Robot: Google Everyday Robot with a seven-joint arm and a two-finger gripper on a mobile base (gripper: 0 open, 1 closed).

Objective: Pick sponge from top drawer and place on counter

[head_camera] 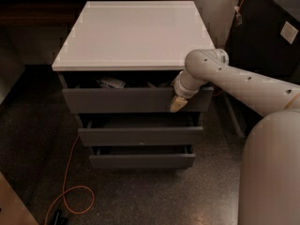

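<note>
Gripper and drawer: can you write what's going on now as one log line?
top drawer: open | gripper: at its right front | sponge: not in sight | counter: above gripper

Orange cable (70, 191) looped on the dark speckled floor (28, 139), two shallower grey drawers (140, 136) slightly open below the hand (177, 104), black cabinet (265, 36) at right
</note>
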